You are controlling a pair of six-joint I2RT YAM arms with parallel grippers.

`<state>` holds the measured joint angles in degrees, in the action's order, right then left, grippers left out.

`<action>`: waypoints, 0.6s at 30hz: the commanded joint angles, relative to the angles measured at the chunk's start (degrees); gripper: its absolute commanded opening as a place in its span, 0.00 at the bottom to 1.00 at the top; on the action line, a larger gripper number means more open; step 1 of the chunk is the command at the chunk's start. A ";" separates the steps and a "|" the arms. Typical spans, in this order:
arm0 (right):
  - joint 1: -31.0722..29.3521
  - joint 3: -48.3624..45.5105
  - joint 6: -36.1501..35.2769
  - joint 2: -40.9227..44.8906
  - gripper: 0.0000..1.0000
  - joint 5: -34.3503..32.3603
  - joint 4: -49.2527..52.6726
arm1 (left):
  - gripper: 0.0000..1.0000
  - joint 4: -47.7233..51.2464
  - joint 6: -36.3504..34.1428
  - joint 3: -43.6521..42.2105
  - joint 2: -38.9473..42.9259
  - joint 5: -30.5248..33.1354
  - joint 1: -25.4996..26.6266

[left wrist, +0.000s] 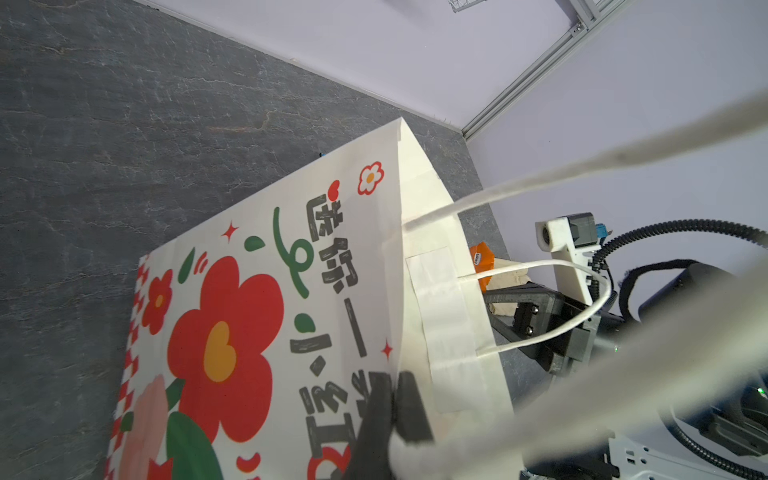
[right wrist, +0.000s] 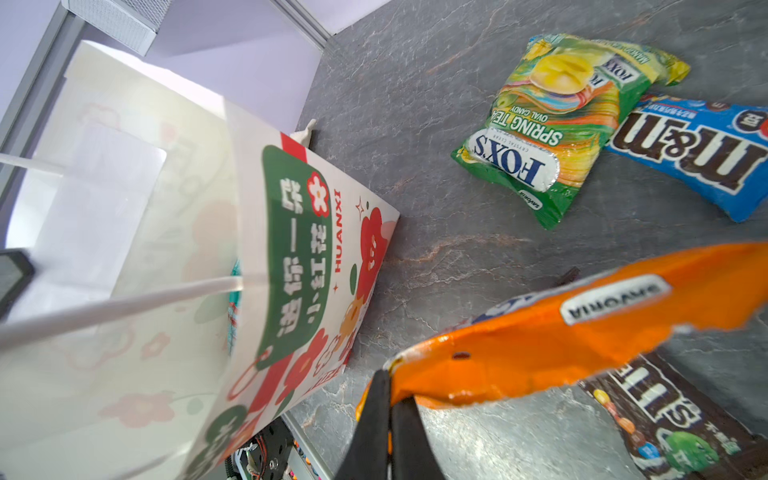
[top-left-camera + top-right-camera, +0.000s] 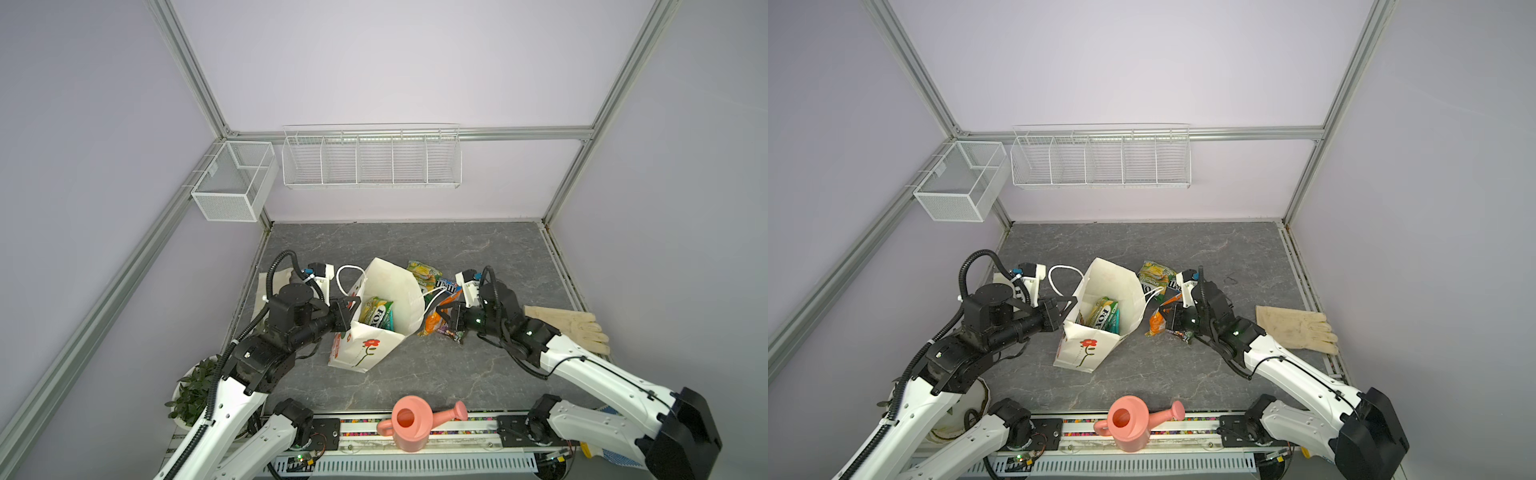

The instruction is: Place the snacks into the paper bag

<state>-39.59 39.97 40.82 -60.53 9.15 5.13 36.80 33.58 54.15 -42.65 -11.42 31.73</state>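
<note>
The cream-white paper bag (image 3: 374, 347) (image 3: 1084, 351) stands open at mid-table, tilted a little. My left gripper (image 3: 351, 305) (image 1: 395, 399) is shut on the rim of its left wall. Inside lie a green-yellow FOX'S packet (image 3: 376, 311) and a teal pack (image 3: 390, 321). My right gripper (image 3: 449, 318) (image 2: 390, 399) is shut on an edge of the orange FOX'S packet (image 2: 561, 345) (image 3: 434, 324), just right of the bag. Beneath it lies a dark M&M's pack (image 2: 673, 419). Behind it, a second green-yellow FOX'S packet (image 2: 552, 124) (image 3: 424, 272) and a blue M&M's pack (image 2: 698, 153) rest on the table.
A pink watering can (image 3: 409, 424) stands at the front edge. A beige glove (image 3: 569, 328) lies at the right and a beige cloth (image 3: 266, 286) at the left. A potted plant (image 3: 195, 386) sits front left. Wire baskets (image 3: 370, 158) hang on the back wall.
</note>
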 commanded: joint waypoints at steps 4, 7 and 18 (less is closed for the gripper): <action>1.40 -2.05 -1.10 2.91 0.06 -0.42 -0.20 | 0.00 -5.94 -1.10 3.69 -0.15 2.17 0.62; 1.60 -2.34 -1.18 3.55 0.07 -0.44 0.22 | 0.00 -6.12 -1.06 2.86 -0.24 2.49 0.62; 2.26 -2.55 -1.59 5.86 0.07 -0.88 1.81 | 0.00 -4.98 -1.15 1.03 0.75 5.21 0.66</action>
<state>-37.82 37.87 40.42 -56.36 8.78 8.05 36.73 33.32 54.74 -43.57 -7.88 32.27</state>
